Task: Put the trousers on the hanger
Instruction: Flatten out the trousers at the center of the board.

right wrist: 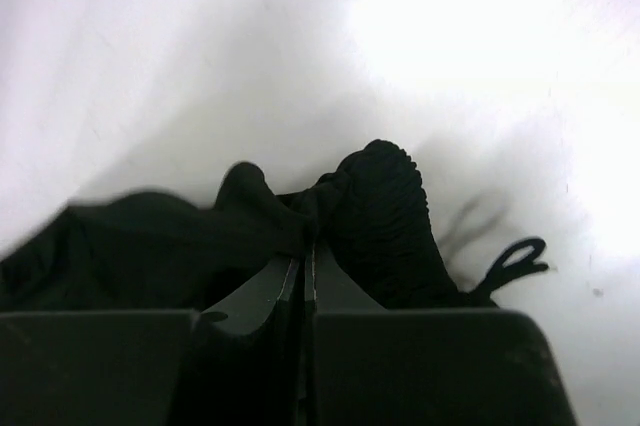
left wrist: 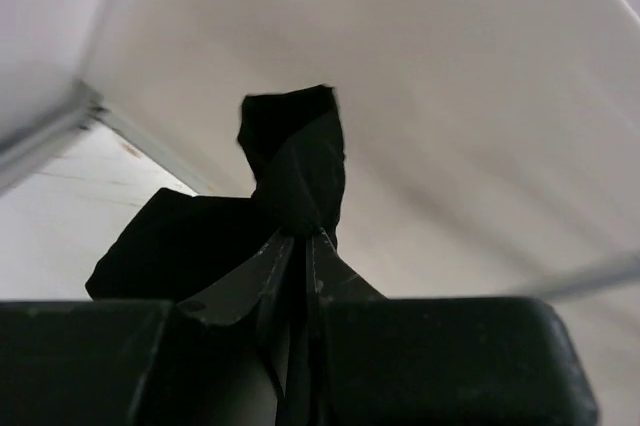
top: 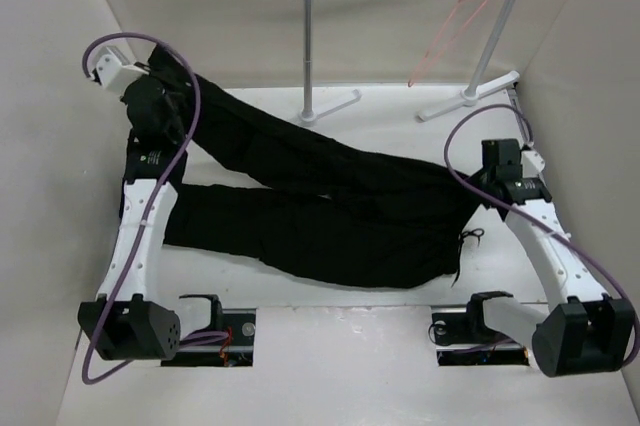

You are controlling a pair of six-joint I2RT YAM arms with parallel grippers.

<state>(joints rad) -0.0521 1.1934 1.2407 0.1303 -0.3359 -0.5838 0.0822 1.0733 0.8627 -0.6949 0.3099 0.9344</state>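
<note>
Long black cloth trousers (top: 330, 211), laid 10 to 3 o'clock on the worktop (top: 340, 346), are pinched by left tool (left wrist: 303, 238) and right tool (right wrist: 305, 251). The thin pink wire hanger (top: 450, 38) is hung at 1 o'clock, nearer right.

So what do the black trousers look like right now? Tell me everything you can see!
The trousers are plain black, soft, matte cloth with two long legs, lying spread and wrinkled across the white table. The legs run toward the left, the gathered waistband with a drawstring loop toward the right. The left gripper is shut on one leg end; the right gripper is shut on the waistband.
</note>
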